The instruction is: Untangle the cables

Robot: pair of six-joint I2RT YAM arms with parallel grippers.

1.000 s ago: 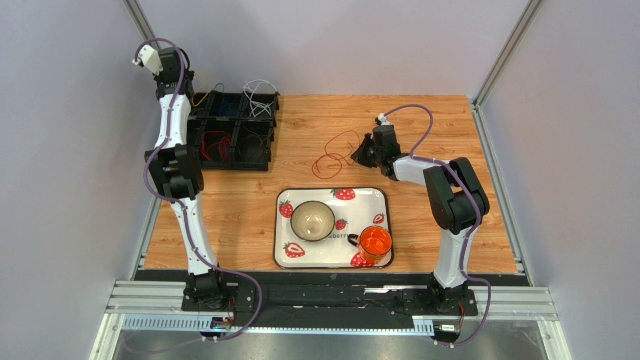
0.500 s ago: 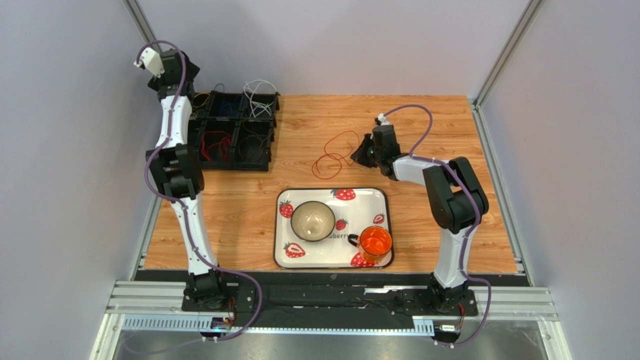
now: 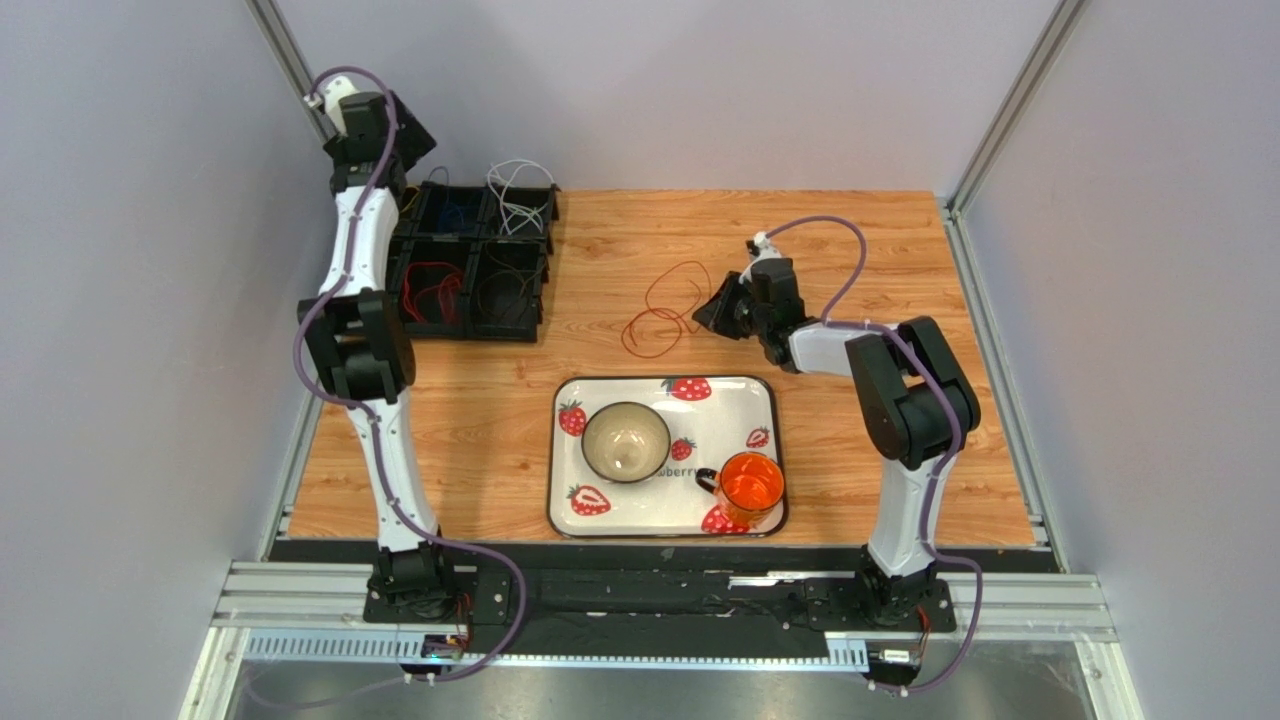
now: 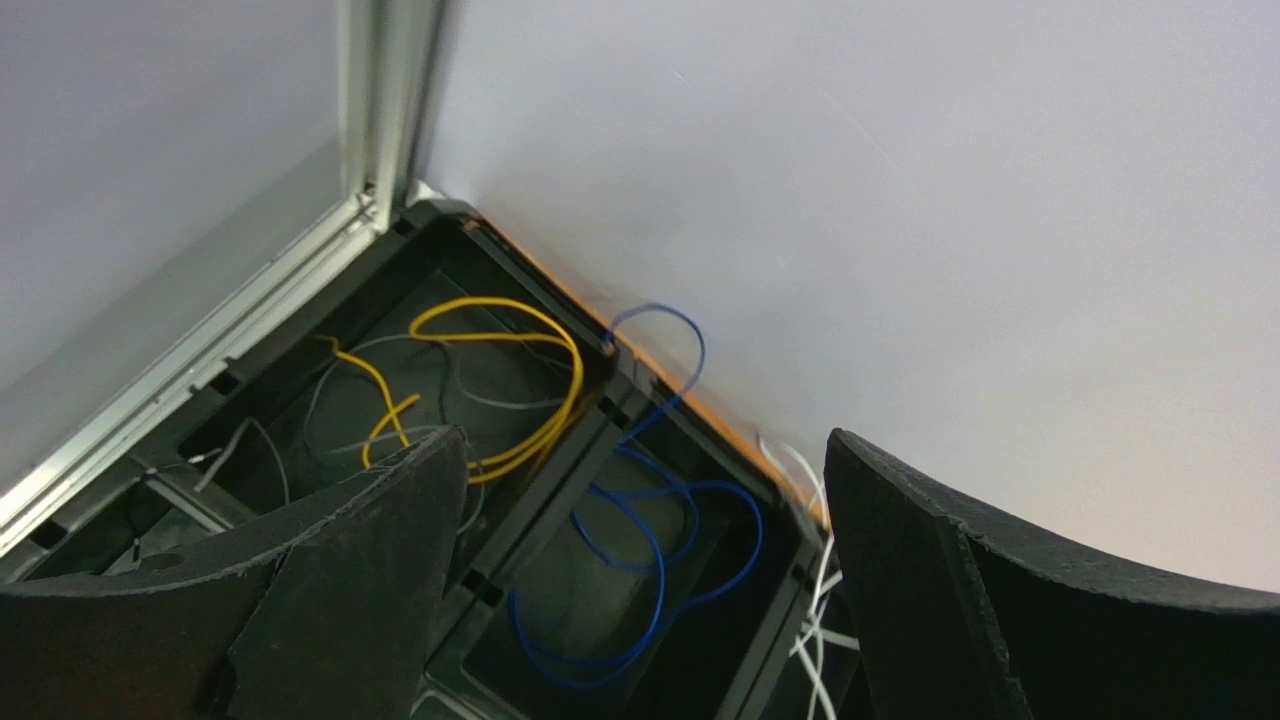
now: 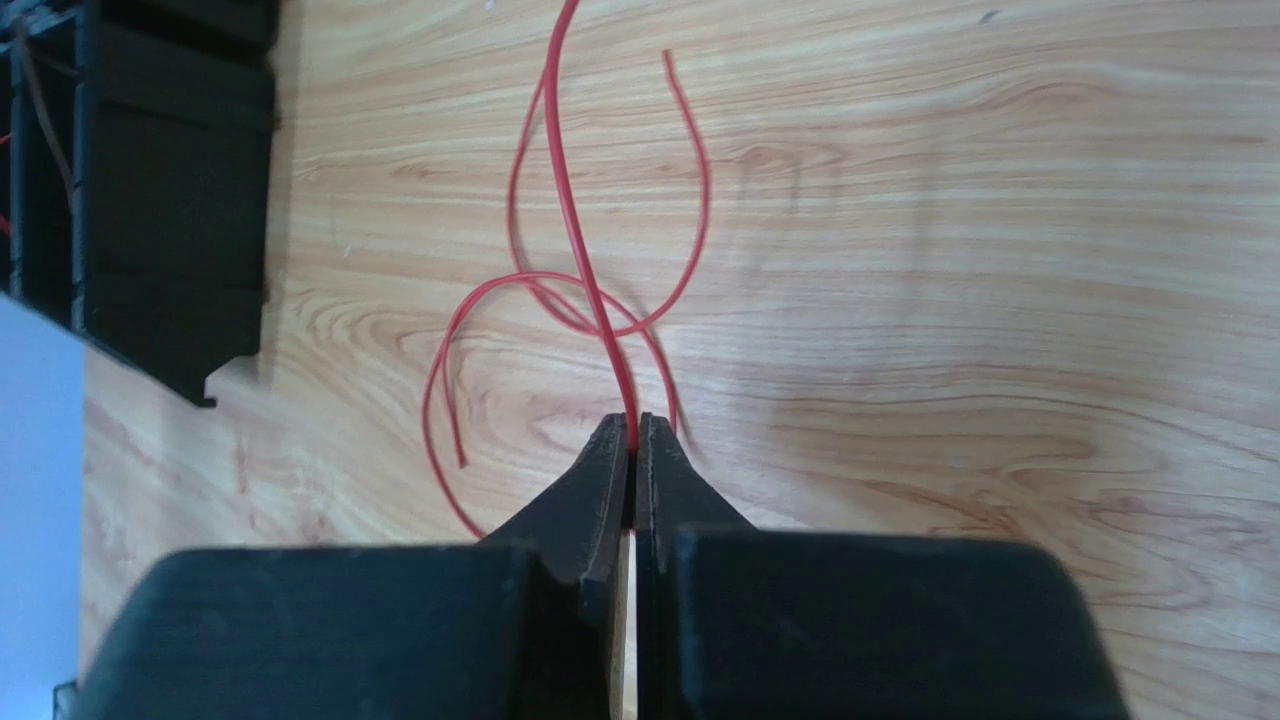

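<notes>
Two thin red cables (image 3: 661, 308) lie looped over each other on the wooden table. My right gripper (image 5: 633, 428) is low over the table and shut on one red cable (image 5: 579, 225), which runs away from the fingertips and crosses the other loop. My left gripper (image 4: 643, 443) hangs open and empty above the black divided bin (image 3: 466, 263) at the back left. Below it a yellow cable (image 4: 511, 315) lies in one compartment, a blue cable (image 4: 661, 525) in the one beside it, and white cables (image 4: 819, 630) at the right. More red cable (image 3: 433, 285) sits in a front compartment.
A strawberry-print tray (image 3: 777, 435) near the front middle holds a beige bowl (image 3: 625, 440) and an orange cup (image 3: 750, 486). Grey walls and metal posts close in the back and both sides, and the bin stands against the back-left corner.
My left gripper has opened and swung right above the back of the bin. My right gripper has shifted slightly left, still pinching the red cable.
</notes>
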